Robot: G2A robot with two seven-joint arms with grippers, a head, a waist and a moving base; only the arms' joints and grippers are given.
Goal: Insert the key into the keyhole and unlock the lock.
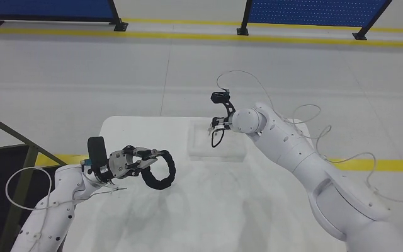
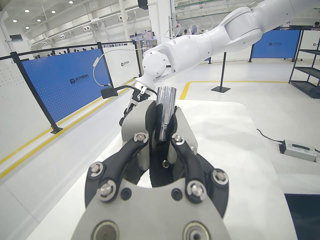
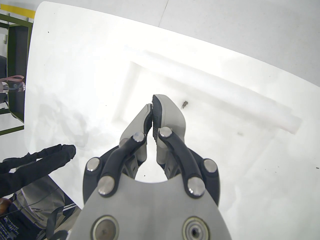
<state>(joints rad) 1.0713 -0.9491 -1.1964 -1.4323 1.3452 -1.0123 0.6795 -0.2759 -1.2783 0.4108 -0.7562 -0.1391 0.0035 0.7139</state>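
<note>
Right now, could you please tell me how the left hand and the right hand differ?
The left hand is shut on the lock, with its chrome cylinder clamped inside. The right hand is shut with nothing visible in its grip. The left hand is at the left side of the table, while the right hand is above the white tray at the far side. Both are shut and above the table.

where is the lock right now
In the top view the lock is held in the left gripper above the white table's left side, apart from the right gripper.
</note>
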